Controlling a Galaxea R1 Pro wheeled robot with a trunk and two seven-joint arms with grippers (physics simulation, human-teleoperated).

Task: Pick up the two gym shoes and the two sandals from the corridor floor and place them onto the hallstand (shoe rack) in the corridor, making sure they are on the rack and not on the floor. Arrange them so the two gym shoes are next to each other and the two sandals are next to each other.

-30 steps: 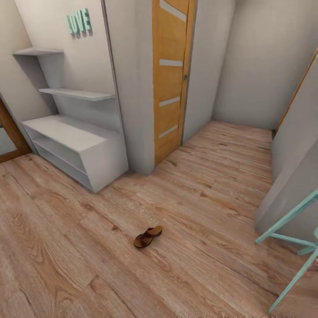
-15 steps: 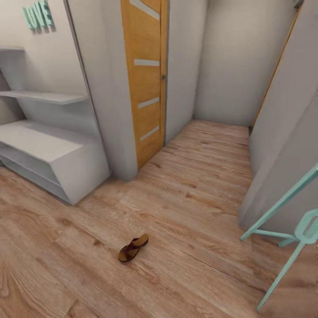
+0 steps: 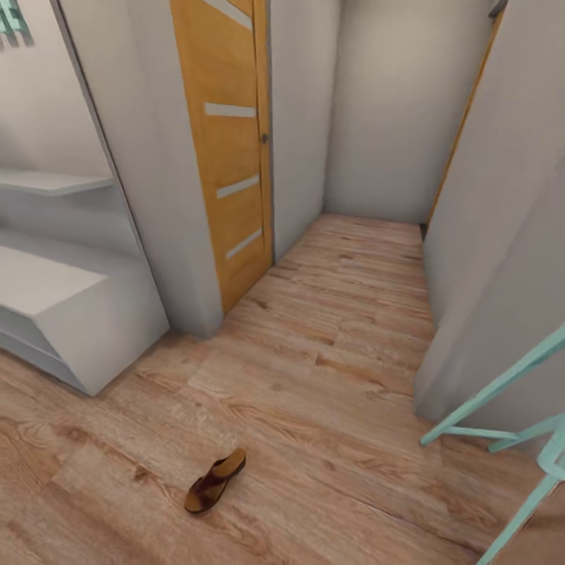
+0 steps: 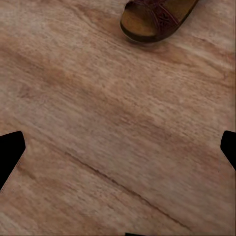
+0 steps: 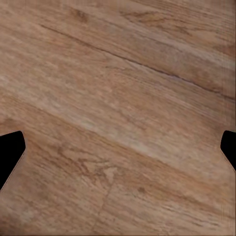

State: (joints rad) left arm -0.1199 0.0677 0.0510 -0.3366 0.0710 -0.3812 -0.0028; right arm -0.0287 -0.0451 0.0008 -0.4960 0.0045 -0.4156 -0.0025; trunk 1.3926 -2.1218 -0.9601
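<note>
One dark-brown sandal with a tan footbed lies alone on the wood-plank corridor floor, low and left of centre in the head view. The left wrist view has the same sandal ahead of my left gripper, which is open and well short of it, over bare planks. My right gripper is also open, with only floor between its fingers. The white hallstand stands at the left edge, its end panel facing the sandal. The gym shoes and the other sandal are out of view.
An orange door sits beside a grey wall pier right of the hallstand. The corridor runs on to a far wall. A grey wall and a teal metal frame close the right side.
The camera has swung to the right, so the hallstand, door and sandal have slid left and lower in the picture. Nothing on the floor has itself moved.
</note>
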